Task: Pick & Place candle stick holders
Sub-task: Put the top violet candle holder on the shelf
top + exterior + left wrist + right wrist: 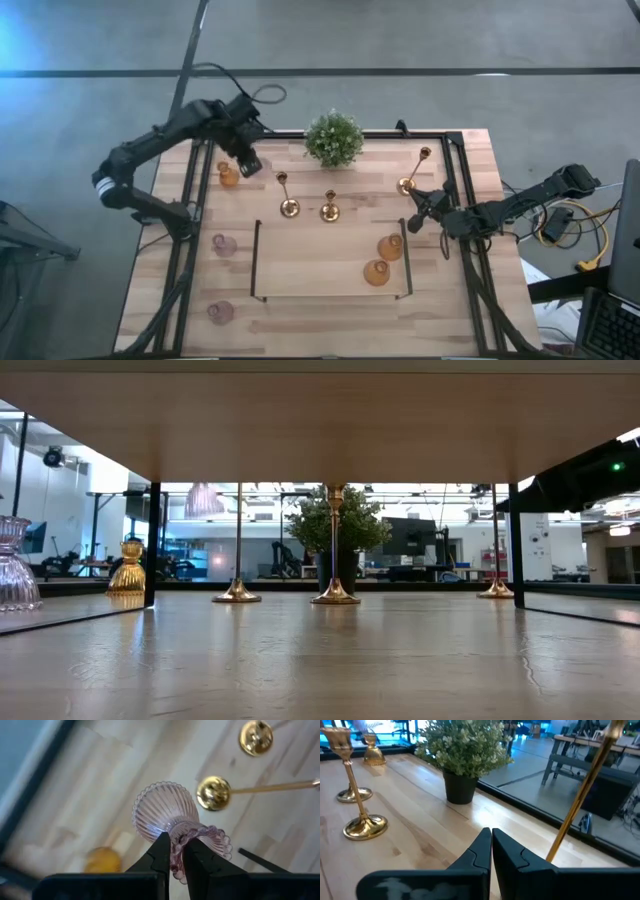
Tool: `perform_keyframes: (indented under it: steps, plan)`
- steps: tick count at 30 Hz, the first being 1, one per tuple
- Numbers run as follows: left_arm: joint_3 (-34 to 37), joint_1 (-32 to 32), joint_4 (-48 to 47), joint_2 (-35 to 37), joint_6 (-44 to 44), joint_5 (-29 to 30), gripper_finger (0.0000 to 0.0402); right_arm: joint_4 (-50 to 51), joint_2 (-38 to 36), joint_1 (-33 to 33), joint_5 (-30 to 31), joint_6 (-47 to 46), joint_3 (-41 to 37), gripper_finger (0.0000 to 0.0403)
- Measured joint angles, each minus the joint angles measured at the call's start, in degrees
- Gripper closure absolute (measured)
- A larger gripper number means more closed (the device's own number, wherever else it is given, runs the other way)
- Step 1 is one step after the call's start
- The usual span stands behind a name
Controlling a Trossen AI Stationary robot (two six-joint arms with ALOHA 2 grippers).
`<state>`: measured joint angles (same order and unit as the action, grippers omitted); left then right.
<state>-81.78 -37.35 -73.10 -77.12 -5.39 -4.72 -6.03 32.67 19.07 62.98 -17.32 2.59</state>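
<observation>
Candle stick holders lie spread over your tabletop. Your left gripper is clamped on a pink glass cup, pinching it at its narrow end, and it holds the cup lifted off the wood near the tabletop's far left corner. An amber cup sits just beside that gripper on the wood. Two more pink cups stand along the left edge, one near the middle and one towards the near corner.

Two gold candlesticks stand side by side in the middle, just in front of the green potted plant at the far edge; the second one is a little to the right of the first. A third gold candlestick stands towards the far right. Two amber cups sit close together right of centre, the other slightly nearer to you.

Your right gripper has its fingers pressed fully together on nothing, and it waits at the right edge, near the third candlestick.
</observation>
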Motion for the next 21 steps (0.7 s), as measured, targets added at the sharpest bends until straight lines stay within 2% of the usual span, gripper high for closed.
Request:
perform_keyframes:
  steps: [4, 11, 17, 21]
  plan:
    - [-10.78, 0.0, -5.22, 0.23, 1.51, 4.94, 0.037, -4.17, 0.02, 0.0, 0.02, 4.67, 0.0, 0.0394]
    - [-25.29, 1.63, -6.6, 0.23, 6.55, 4.52, 0.037, -11.23, 0.0, 0.0, 0.15, 14.01, 0.0, 0.0394]
    - [-33.69, 6.71, -4.64, 0.23, 8.74, 2.72, 0.037, -25.41, 0.0, 0.0, 4.51, 30.58, 0.0, 0.0394]
    - [-35.32, 11.19, -3.06, 0.23, 11.19, 2.84, 0.037, -37.89, 0.0, 0.0, 5.6, 44.6, 0.71, 0.0394]
